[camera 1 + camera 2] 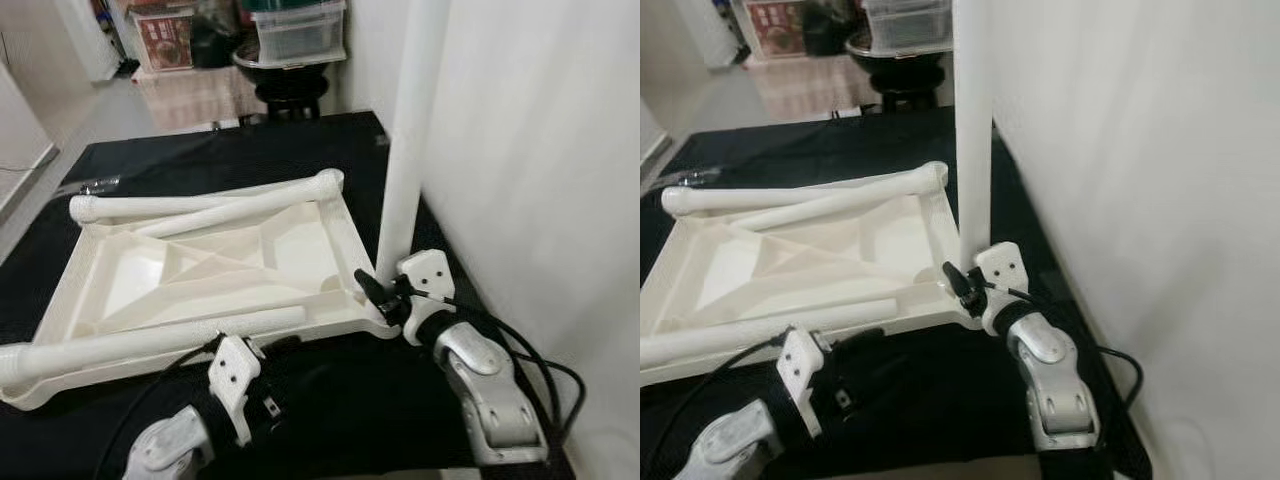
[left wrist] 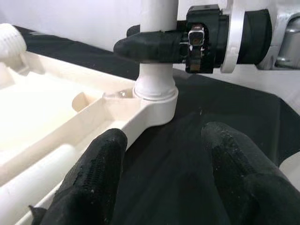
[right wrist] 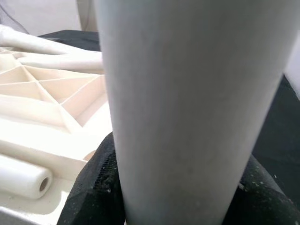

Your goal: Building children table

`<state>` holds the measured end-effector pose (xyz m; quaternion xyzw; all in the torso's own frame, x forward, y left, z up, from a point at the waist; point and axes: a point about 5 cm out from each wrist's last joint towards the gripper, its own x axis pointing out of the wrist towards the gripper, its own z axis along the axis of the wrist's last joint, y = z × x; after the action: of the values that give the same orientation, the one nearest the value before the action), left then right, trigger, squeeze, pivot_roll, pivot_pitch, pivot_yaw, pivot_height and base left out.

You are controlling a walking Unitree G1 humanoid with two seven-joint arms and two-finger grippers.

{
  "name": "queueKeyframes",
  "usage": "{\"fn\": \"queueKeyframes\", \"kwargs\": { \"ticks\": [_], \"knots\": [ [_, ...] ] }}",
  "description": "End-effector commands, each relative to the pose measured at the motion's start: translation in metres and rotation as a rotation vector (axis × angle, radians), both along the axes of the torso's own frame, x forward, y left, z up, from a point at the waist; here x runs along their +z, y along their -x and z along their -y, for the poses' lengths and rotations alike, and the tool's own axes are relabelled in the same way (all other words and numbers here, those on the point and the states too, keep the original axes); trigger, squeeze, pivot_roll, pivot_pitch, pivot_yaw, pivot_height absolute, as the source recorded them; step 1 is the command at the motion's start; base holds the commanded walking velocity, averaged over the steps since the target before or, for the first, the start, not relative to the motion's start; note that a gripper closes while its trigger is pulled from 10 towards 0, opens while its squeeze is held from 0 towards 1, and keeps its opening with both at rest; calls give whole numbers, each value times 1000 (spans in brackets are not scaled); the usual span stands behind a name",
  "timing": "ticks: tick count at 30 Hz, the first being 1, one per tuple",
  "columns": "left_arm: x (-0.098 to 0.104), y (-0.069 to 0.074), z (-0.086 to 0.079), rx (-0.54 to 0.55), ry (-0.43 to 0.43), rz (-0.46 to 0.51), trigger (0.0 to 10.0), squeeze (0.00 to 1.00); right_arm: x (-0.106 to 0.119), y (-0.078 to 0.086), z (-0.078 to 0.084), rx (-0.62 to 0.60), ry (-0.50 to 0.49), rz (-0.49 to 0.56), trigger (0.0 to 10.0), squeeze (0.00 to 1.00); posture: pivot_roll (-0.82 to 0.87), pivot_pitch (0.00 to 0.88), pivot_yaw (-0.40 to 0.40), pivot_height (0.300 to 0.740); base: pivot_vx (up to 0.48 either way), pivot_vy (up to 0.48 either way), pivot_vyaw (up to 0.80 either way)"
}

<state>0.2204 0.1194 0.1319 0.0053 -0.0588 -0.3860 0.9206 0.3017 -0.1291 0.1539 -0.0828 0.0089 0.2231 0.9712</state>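
- Right hand (image 1: 383, 297) pinches the upright white leg (image 1: 408, 150) low down, just above its corner socket (image 2: 156, 101).
- Upturned white table panel (image 1: 215, 265) lies on the black tabletop (image 1: 330, 400), left of that hand; three loose legs rest on it.
- Left hand (image 2: 161, 187) spread, empty, over the tabletop near the socket.

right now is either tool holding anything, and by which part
The right tool grips the upright white plastic table leg near its bottom end, just above the corner socket of the upturned white tabletop. The left tool is open, holding nothing.
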Motion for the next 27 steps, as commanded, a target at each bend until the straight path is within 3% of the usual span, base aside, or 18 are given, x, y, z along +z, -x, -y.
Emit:
{"fn": "queueKeyframes", "kwargs": {
  "ticks": [1,2,4,5,8,10,11,12,13,14,15,16,23,24,25,26,27],
  "knots": [
    [-3,-1,-3,-1,-6,-22,10000,0,-36,6,-2,14,35,-180,0,0,-82,135,52,740,0,0,0],
    [-2,-2,-2,3,-1,-19,10000,0,-35,1,-1,13,22,-193,9647,0,-78,132,48,740,0,0,0],
    [-2,-2,-1,7,2,-17,10000,0,-35,0,-4,43,14,-198,10000,0,-74,131,45,740,0,0,0],
    [-3,-3,1,9,4,-14,10000,0,-26,-1,-13,178,-16,-172,10000,1000,-75,124,39,740,0,0,0],
    [-3,-3,1,8,4,-14,10000,0,-23,1,-16,190,-25,-169,10000,1000,-75,124,39,740,0,0,0],
    [-4,-4,2,0,14,-19,10000,0,-4,2,-21,317,-63,-97,10000,1000,-75,112,35,740,0,0,0],
    [-4,-4,2,0,14,-19,10000,0,-4,2,-21,317,-63,-97,10000,1000,-75,112,35,740,0,0,0],
    [-4,-4,3,-3,17,-21,10000,0,4,2,-21,368,-74,-65,10000,898,-75,110,34,740,0,0,0],
    [-4,-4,3,-3,17,-21,10000,0,4,2,-21,368,-74,-65,10000,898,-75,110,34,740,0,0,0],
    [-5,-4,4,-6,21,-23,10000,0,11,-2,-18,415,-58,-38,10000,314,-67,104,24,740,0,0,0],
    [-5,-4,4,-6,21,-23,10000,0,11,-2,-18,415,-58,-38,10000,314,-67,104,24,740,0,0,0],
    [-5,-3,5,-6,24,-23,10000,0,16,-7,-13,469,-39,-25,10000,0,-63,99,17,740,0,0,0],
    [-7,-4,8,-3,30,-23,10000,0,24,-29,15,618,42,-54,10000,0,-61,85,12,740,0,0,0],
    [-6,-5,8,-5,31,-24,10000,0,27,-32,18,635,34,-60,5255,0,-63,82,13,740,0,0,0],
    [-6,-5,8,-5,31,-24,10000,0,27,-32,18,635,34,-60,5255,0,-63,82,13,740,0,0,0],
    [-6,-6,8,-6,31,-24,10000,0,30,-34,20,648,28,-61,1373,0,-65,81,12,740,0,0,0],
    [-5,-7,9,-7,32,-25,10000,0,32,-37,23,662,30,-65,0,0,-66,81,11,740,0,0,0]
  ]
}}
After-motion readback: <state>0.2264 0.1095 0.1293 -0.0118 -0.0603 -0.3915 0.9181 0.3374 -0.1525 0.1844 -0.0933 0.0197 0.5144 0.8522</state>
